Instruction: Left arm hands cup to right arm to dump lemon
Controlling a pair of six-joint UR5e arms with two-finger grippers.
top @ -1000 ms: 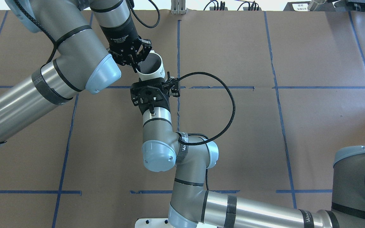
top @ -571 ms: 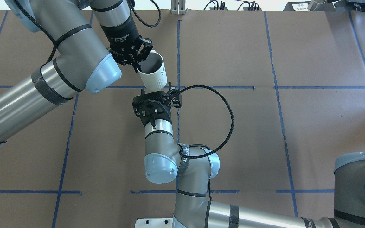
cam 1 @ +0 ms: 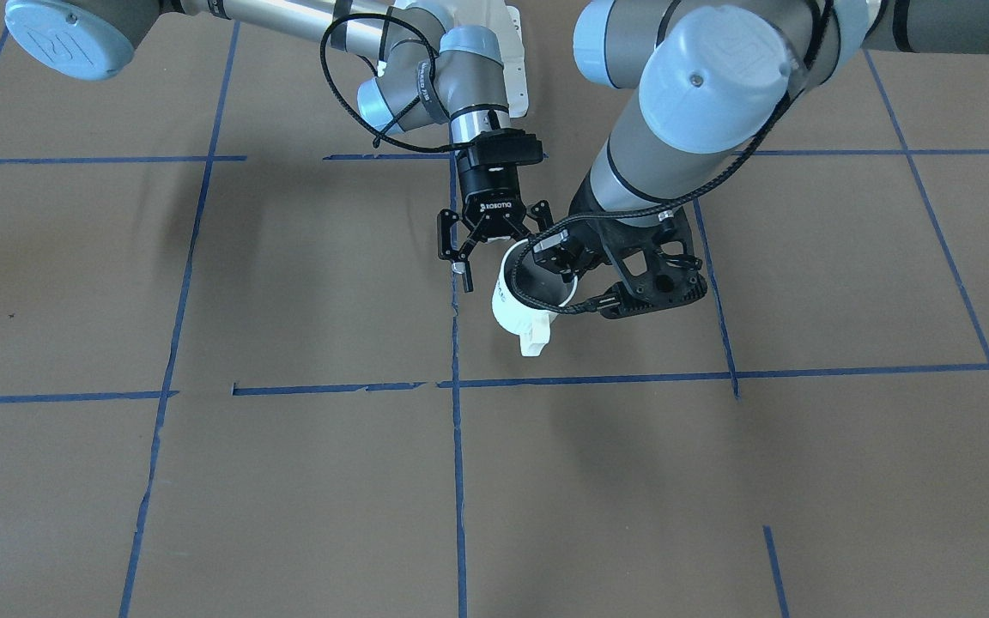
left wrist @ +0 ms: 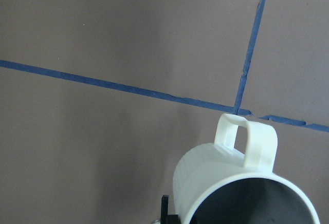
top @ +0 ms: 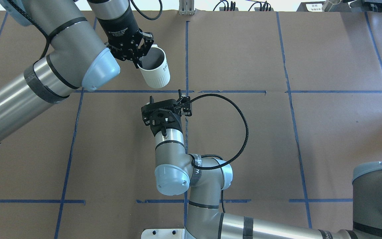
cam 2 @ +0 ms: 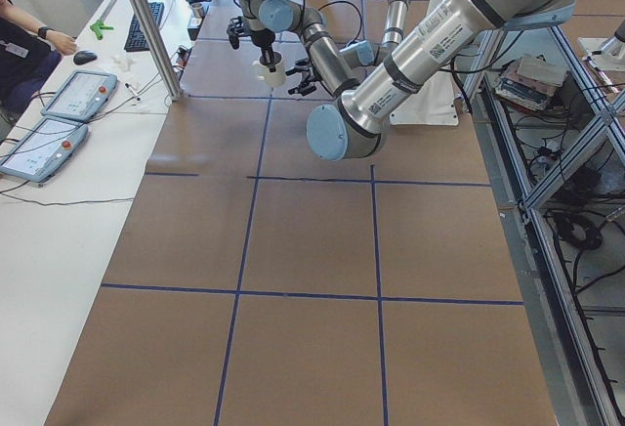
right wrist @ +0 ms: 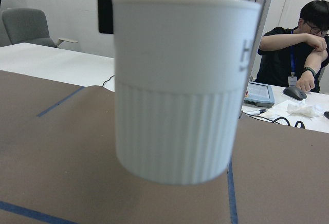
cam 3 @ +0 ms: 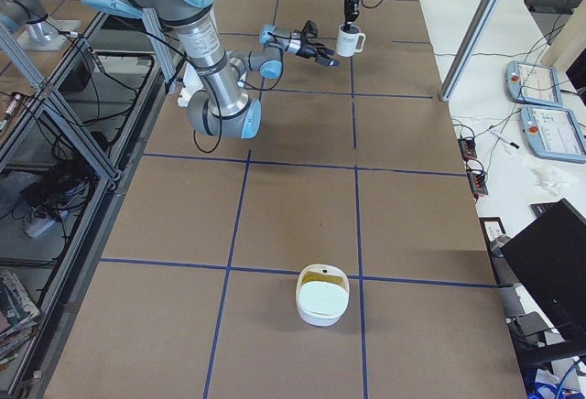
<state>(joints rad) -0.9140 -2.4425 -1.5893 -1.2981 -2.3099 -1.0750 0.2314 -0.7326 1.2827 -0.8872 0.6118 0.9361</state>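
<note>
Left arm [top: 61, 56] jaws pinching cup [top: 156, 74] rim; right arm [top: 173, 154] jaws hovering spread, just apart. Be backing them away from ribbed wall, still open.

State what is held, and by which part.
The left gripper pinches the cup by its rim, one finger inside; the right gripper is open, holding nothing.

Bright, even light — soft faint shadows; cup [right wrist: 175, 90] close-up slightly blurred.
</note>
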